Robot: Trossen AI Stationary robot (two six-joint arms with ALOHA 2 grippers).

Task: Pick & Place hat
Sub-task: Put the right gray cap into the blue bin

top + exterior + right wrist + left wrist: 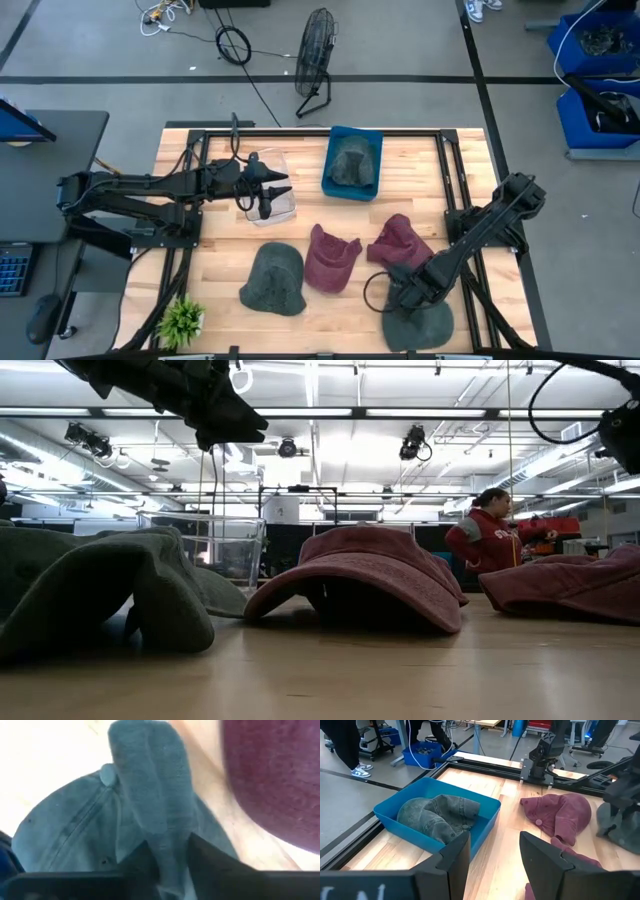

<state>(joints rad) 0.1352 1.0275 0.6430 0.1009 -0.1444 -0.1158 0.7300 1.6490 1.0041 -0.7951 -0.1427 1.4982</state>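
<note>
My right gripper (403, 293) is closing on a grey hat (420, 324) at the table's near right; the hat also shows in the right wrist view (75, 825). My left gripper (272, 190) is open and empty above a clear container (283, 203) at the far left, its fingers (457, 855) pointing toward a blue bin (335, 180). A second grey hat (437, 815) lies in the bin. A grey-green hat (272, 280) and two maroon hats (332, 258) (398, 240) lie on the table. My right gripper is closing on a raised fold of the grey hat's cloth (167, 840) between its two fingers, beside the crown's top button (106, 775). The fingers come from above, slanting down. The rest of the hat spreads out below the fingers, on the table.
A small green plant (182, 320) stands at the near left corner. A black frame (440, 140) runs round the tabletop. A person in a red top (490, 540) stands in the room behind. Bare wood lies between the bin and the hats.
</note>
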